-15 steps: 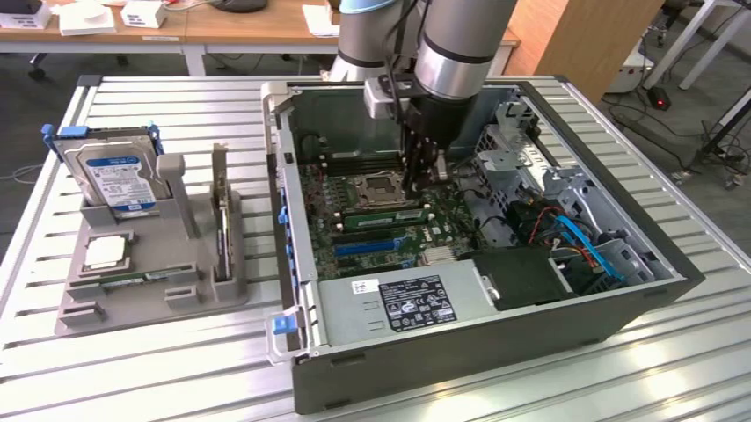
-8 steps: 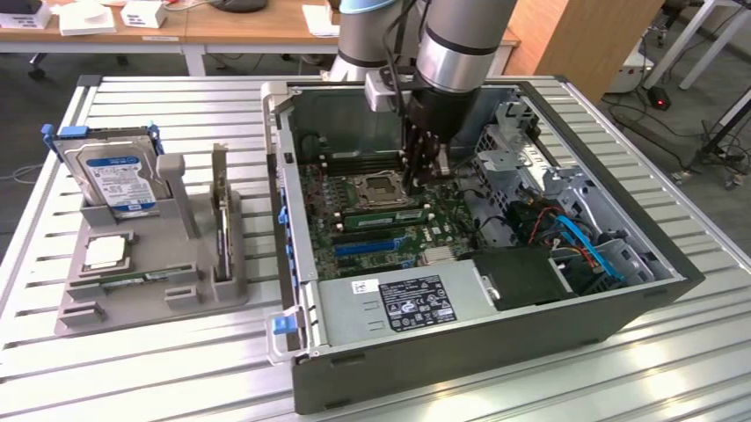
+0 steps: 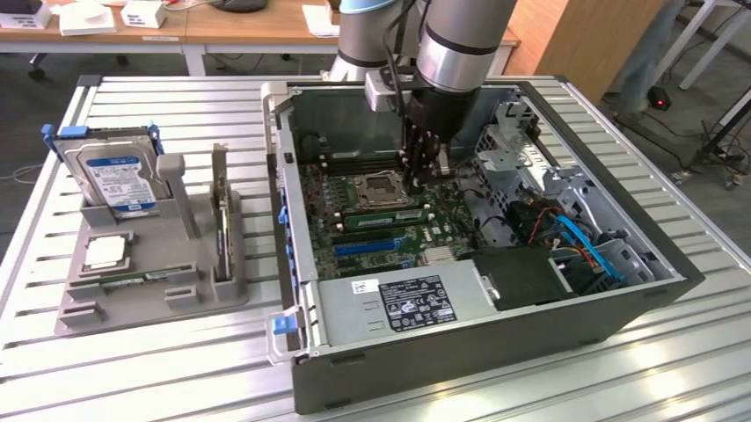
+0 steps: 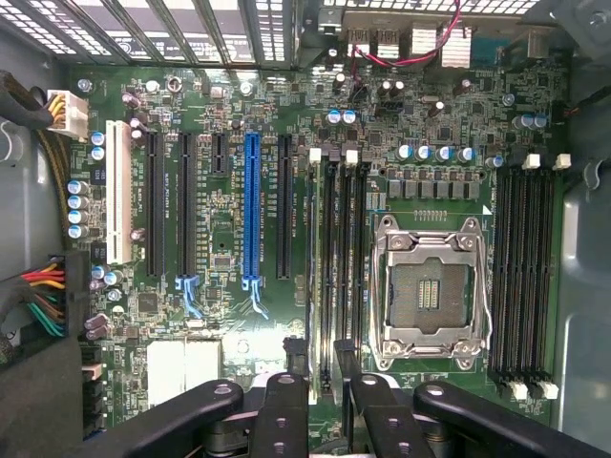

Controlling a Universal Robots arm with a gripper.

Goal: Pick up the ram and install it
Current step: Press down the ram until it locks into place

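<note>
A slatted metal bench [image 3: 153, 114] carried an open computer case [image 3: 470, 352] lying on its side, with the arm [image 3: 463, 40] reaching down into it. The green motherboard [image 4: 224, 286] filled the case floor. Toward the exterior view's near edge sat a grey power supply [image 3: 388, 303] with a white label; its print was too small to read. On the exterior view's left stood a grey holder [image 3: 176, 290] with an upright hard drive [image 3: 118, 180] bearing a blue-and-white label, not legible, and a square silver chip [image 3: 105, 253] lying flat in front of it. The empty socket [image 4: 427, 291] sat between two banks of black memory slots, and a blue slot [image 4: 251, 210] stood out among the long black ones. The ram [image 3: 382, 215] stood on edge in a slot just beside the socket, on the blue slot's side. The fingers [image 4: 284, 420] hung partly open over one end of that bank, gripping nothing.
</note>
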